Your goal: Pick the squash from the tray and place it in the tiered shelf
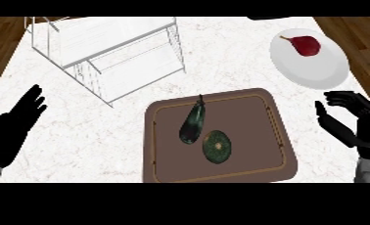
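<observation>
You see the pick step not yet begun. The right robot hand (345, 121) shows at the view's right edge, fingers spread and relaxed, holding nothing. Just to its left lies the brown tray (278, 133), whose right rim sits near its fingers. On the tray, further left of that robot hand, the round dark-green squash (216, 146) rests flat; touching or almost touching it on its upper-left side is a long dark eggplant (193, 123). Beyond the robot hand, toward the far side of the bench (86, 136), stands a white plate (318, 70) carrying a red pear-like fruit (306, 45). The wire tiered shelf (108, 55) stands well apart, far to the left and beyond the tray. The left robot hand (22, 116) rests open at the left edge. In my judgement, the next move calls for bringing the right robot hand leftward over the tray and closing on the squash without catching the eggplant.
</observation>
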You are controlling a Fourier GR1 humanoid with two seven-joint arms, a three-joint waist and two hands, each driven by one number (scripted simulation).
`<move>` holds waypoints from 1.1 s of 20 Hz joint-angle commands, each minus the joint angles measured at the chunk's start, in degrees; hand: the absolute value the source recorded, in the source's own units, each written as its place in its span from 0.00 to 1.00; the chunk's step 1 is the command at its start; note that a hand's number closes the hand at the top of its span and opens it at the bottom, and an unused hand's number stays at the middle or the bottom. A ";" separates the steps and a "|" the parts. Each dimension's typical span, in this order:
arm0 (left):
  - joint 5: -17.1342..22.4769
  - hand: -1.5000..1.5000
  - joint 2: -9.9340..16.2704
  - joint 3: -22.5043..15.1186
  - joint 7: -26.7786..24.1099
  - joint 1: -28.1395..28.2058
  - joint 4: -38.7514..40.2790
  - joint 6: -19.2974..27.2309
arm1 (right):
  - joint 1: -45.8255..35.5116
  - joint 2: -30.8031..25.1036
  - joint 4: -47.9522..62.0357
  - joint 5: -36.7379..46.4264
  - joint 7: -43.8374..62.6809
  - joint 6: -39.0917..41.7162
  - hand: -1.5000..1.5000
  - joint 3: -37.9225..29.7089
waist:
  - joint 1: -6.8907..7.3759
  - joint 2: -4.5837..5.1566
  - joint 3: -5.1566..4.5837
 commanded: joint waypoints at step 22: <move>5.72 0.50 -4.28 -9.65 -0.99 -0.01 -2.40 6.97 | 29.97 -0.07 -46.65 23.02 34.75 3.27 0.00 22.18 | 5.19 2.07 -3.99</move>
